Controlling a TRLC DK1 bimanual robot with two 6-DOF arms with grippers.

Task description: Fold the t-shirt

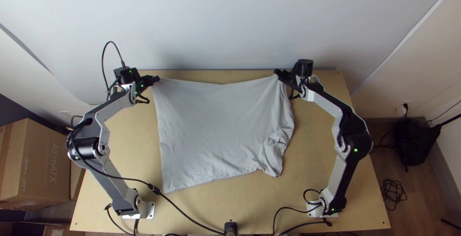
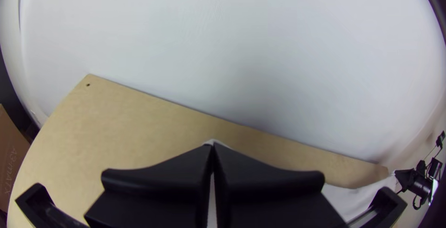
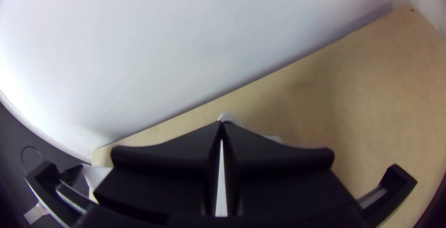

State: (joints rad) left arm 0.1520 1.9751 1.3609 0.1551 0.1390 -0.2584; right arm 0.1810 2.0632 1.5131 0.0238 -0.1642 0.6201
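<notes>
- T-shirt: on the table, between the 2 arms, broad panel mostly spread, rumpled at its near right corner.
- Left gripper: clenched on the far left corner.
- Right gripper: pinching the far right corner.
- Done: 2 far corners gripped, edge between them drawn out, slight sag. Any fold already in it: can't tell.
- Left: probably bring far edge over near edge, release, tidy rumpled corner. Looks early to midway.
</notes>
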